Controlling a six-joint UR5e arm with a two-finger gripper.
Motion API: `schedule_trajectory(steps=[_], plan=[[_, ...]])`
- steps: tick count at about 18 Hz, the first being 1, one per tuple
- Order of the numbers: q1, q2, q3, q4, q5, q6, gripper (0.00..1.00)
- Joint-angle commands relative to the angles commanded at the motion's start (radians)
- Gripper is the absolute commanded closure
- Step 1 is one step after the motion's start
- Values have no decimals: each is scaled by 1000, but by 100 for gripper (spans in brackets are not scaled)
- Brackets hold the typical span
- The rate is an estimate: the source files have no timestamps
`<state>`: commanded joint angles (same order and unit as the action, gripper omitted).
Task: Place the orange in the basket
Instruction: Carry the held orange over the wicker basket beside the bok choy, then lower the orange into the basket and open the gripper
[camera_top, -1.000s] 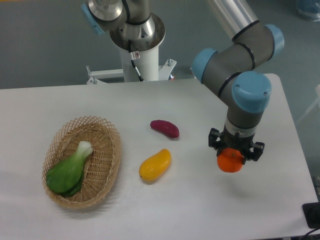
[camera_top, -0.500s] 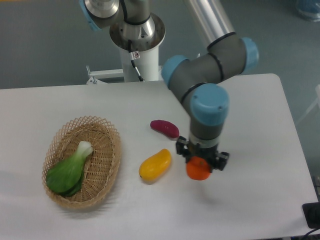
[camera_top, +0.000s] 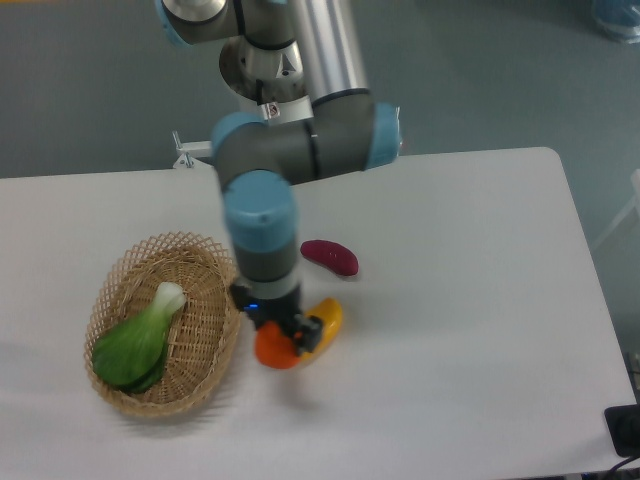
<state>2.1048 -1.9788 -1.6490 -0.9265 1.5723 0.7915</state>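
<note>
The jaws were closed on the orange (camera_top: 274, 349), which hung in the gripper (camera_top: 275, 336) above the table (camera_top: 480, 300), just beside the right rim of the basket (camera_top: 218, 290) and in front of the yellow mango-like fruit (camera_top: 327, 317), hiding part of it. The wicker basket lay to the left, with a green leafy vegetable (camera_top: 137, 342) inside it. Farther back, a dark red-purple sweet potato (camera_top: 330, 256) rested on the white tabletop, close beside the arm's wrist (camera_top: 262, 225)

One orange (camera_top: 274, 349), one basket (camera_top: 203, 265), one bok choy (camera_top: 137, 341), one yellow mango (camera_top: 327, 317), one sweet potato (camera_top: 330, 256)
</note>
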Motion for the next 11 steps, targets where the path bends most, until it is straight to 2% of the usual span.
schedule_trajectory(steps=[5,11], plan=[[-60,-23,6,6,0,-15,24],[-130,-83,74,5,9,-43,23]])
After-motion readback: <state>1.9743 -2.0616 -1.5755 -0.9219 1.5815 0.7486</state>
